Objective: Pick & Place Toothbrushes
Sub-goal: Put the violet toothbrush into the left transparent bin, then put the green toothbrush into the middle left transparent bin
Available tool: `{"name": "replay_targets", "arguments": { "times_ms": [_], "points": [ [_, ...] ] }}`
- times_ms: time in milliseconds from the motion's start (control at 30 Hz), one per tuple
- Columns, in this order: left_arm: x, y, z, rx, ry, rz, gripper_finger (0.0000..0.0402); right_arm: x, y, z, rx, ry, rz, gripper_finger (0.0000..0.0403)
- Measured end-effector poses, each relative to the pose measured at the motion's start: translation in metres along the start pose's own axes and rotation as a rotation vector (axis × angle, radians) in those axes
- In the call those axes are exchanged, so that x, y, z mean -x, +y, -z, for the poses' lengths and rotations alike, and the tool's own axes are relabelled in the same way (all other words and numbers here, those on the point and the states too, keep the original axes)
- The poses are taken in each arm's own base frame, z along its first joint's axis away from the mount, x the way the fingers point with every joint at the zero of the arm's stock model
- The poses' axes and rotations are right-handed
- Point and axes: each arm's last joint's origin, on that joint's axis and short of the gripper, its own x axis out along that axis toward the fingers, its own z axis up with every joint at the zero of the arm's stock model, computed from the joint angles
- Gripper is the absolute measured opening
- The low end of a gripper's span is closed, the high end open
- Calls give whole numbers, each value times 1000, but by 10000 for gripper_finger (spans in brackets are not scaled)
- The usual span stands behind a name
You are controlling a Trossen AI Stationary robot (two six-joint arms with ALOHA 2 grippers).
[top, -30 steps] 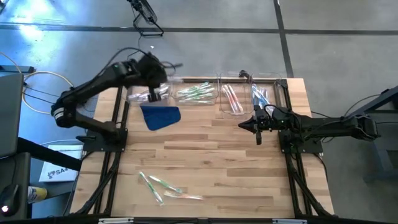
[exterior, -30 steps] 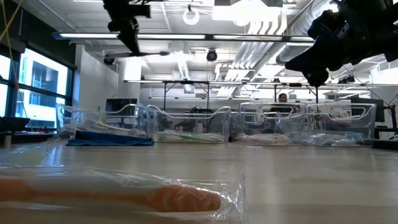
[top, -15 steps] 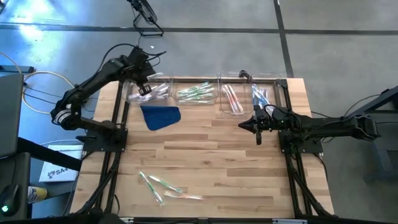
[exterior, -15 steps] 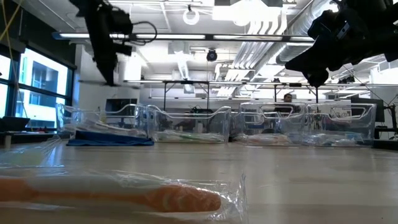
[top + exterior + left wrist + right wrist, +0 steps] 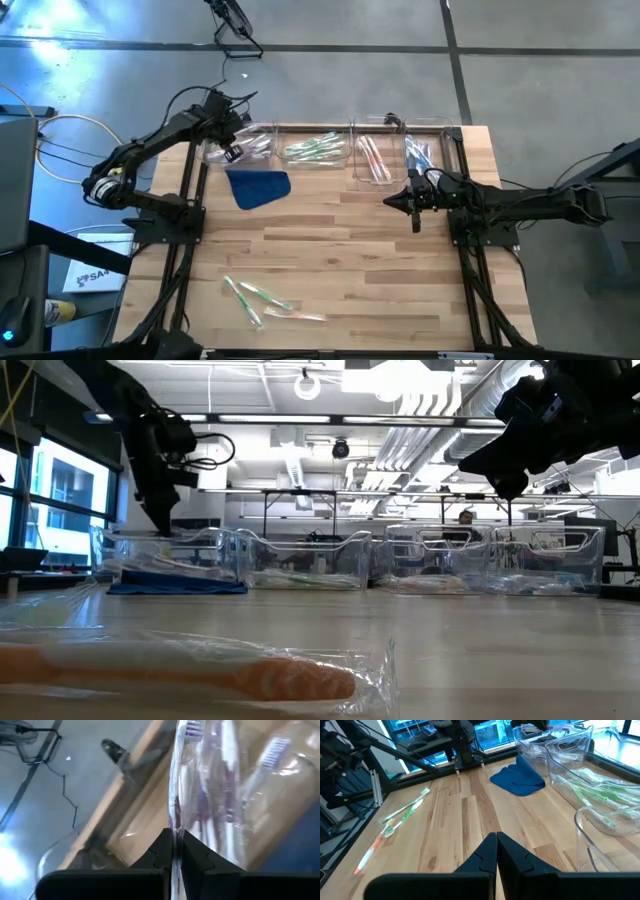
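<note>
Wrapped toothbrush (image 5: 176,795) pinched between the fingers of the left tool (image 5: 232,150), which hangs over the leftmost clear bin (image 5: 262,133) at the far edge of the worktop (image 5: 350,250). In the left wrist view the wrapper runs straight up from the closed fingertips, with more clear-wrapped brushes (image 5: 250,785) lying in the bin beyond it. Step in hand, as judged: delivery of this brush into that bin. To do it well, the tool should be inside the bin's rim and low before the fingers part, so that the light wrapper drops flat among the others and does not catch on the wall or fall onto the blue cloth (image 5: 258,187) just in front of the bin. A thin film may cling to a finger pad; a slow, full opening and a straight lift would guard against dragging it back out.

Green brushes (image 5: 315,148) fill the next bin, pink ones (image 5: 372,158) the third, blue ones (image 5: 418,152) the fourth. Several loose brushes (image 5: 258,298) remain on the near left part of the worktop, well apart from the bins, one lying close before the low camera (image 5: 200,675).

Right tool (image 5: 413,205) waits above the worktop just in front of the two right-hand bins, fingers closed together and empty.
</note>
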Motion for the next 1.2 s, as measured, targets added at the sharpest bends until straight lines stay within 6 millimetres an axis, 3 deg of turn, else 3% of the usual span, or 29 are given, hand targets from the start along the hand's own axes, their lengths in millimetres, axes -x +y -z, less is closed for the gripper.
{"name": "replay_targets", "arguments": {
  "times_ms": [300,867,1200],
  "points": [
    [0,3,-7,9,-78,-25,19,0,0,0,0,0,0,2],
    [0,4,-8,44,-86,-30,128,0,0,0,0,0,0,2],
    [0,3,-9,43,-109,0,133,0,0,0,0,1,-1,2]
  ]
}}
